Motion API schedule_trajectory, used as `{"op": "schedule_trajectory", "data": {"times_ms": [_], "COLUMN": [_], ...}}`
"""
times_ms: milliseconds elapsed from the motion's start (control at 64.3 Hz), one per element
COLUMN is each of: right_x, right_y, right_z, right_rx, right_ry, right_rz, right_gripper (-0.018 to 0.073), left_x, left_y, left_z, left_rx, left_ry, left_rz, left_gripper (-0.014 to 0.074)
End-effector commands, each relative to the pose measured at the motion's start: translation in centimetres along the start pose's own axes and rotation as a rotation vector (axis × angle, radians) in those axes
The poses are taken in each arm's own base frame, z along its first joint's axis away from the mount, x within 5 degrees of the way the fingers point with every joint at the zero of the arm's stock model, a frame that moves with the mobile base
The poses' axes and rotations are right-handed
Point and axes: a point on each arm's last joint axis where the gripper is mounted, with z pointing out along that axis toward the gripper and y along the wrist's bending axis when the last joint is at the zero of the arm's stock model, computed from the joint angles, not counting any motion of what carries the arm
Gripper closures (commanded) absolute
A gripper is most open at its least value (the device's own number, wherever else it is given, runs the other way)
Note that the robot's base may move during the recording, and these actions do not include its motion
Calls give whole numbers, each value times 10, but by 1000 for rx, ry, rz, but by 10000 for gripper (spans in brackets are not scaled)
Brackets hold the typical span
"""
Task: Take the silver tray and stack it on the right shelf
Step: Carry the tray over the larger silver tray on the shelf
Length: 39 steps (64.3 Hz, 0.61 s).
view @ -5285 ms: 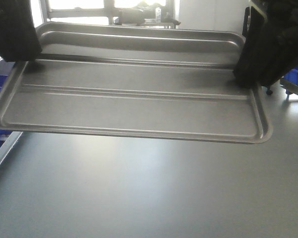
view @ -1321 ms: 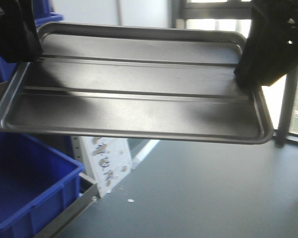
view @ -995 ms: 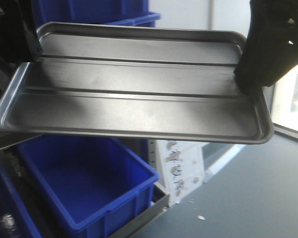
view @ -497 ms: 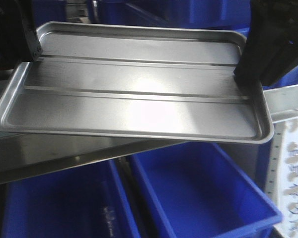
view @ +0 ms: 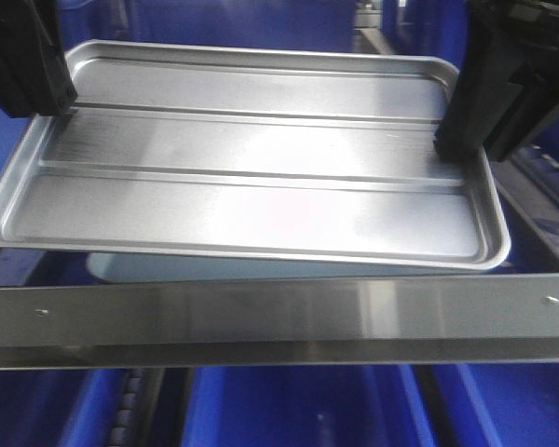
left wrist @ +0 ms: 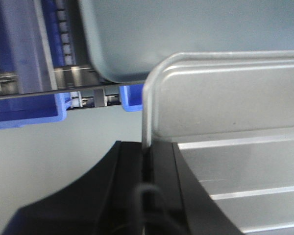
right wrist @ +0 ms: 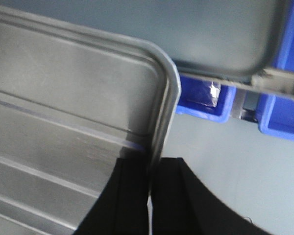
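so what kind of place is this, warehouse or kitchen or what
Probably a factory or warehouse storage area, not a kitchen: a steel rack with roller rails, blue plastic bins around it, and a silver tray held over a dull grey tray on the rack.

Blue plastic bins [view: 298, 410] behind and below, plain grey floor [left wrist: 49, 161]

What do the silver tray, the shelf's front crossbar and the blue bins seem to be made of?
Silver tray: likely steel or aluminium sheet, brushed finish; bright glare, fine streaks, pressed ridges. Front crossbar: apparently polished steel; mirror-like sheen, two small screws. Blue bins: probably moulded plastic; uniform colour, dull sheen.
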Motion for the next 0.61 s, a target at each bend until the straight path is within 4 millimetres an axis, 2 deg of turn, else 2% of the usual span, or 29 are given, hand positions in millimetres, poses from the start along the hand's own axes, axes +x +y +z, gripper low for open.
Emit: {"op": "schedule_trajectory", "data": {"times_ms": [0, 591], "right_x": [-8, -8], "right_y": [3, 3], "right_z": [-15, -15], "right_rx": [-27, -27], "right_ry": [-78, -78], "right_rz": [-35, -35], "right_gripper": [502, 502], "left_x": [-8, -8], "left_y": [-1, -1], "left_z": [-18, -18], "left_rx": [38, 38], "left_ry": [-92, -92], "left_rz": [6, 6], "left_gripper": [697, 697]}}
